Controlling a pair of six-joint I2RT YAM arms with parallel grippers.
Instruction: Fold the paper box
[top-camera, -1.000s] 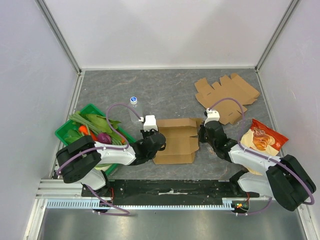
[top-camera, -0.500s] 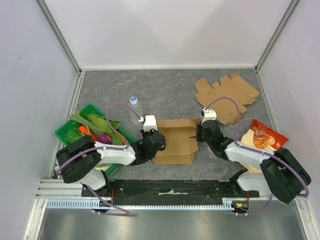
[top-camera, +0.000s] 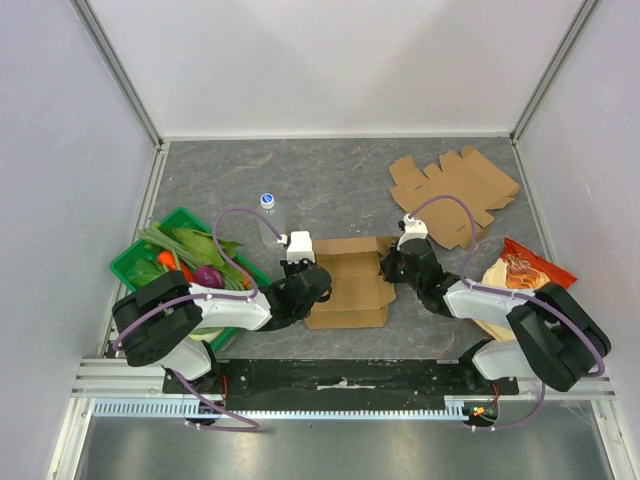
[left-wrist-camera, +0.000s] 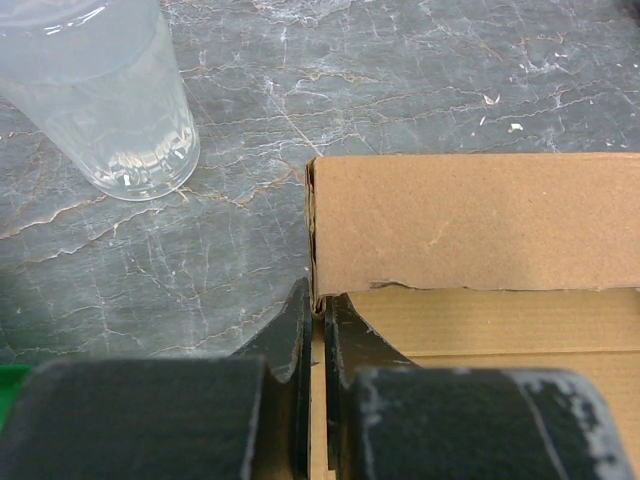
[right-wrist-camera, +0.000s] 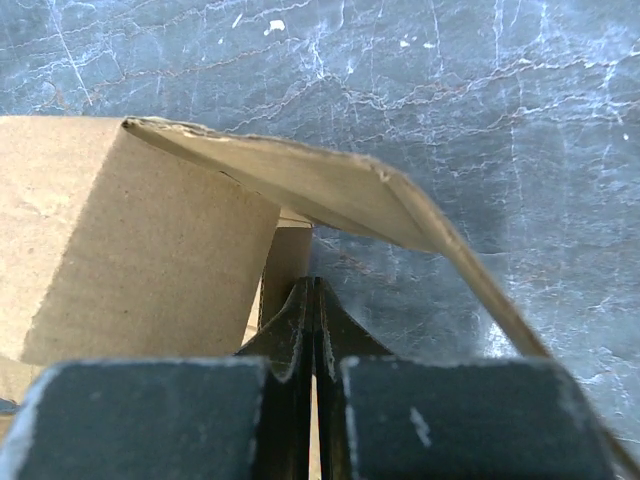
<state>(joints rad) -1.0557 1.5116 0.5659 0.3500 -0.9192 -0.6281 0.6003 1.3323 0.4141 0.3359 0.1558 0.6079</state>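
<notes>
Your right jaws, shut tight with nothing between them, have slid left and pushed the flap (right-wrist-camera: 330, 190) inward. Your left jaws still pinch the left wall of the box (top-camera: 350, 285), which sits on the tabletop (top-camera: 330, 190) between both arms. That side looks nearly folded.

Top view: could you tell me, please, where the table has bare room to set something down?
Bare: the far stretch between the bottle and the flat cardboard, behind the paper box. Crowded: green tray left, chip bag right, arms near.
</notes>
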